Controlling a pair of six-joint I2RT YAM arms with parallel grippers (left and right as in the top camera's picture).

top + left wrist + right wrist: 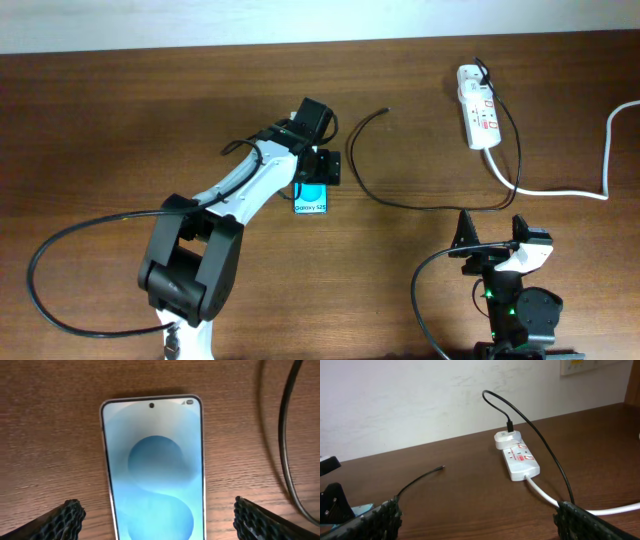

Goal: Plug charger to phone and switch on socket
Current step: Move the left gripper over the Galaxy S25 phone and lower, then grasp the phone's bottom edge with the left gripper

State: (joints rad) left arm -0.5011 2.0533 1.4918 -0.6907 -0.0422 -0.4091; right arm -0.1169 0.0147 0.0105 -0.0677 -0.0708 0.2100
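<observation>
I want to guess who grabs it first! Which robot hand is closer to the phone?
Left. The left gripper hangs right over the phone, open and straddling it. The right gripper sits far off toward the robot's right, open and empty.

Left arm (240,185) hides most of the phone (313,201)

Phone (313,200) on table (120,120), left of charger (349,155); socket (477,108) far right, behind.

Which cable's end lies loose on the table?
The thin black charger cable; its tip lies free, while the thick white cord leaves the power strip.
</observation>
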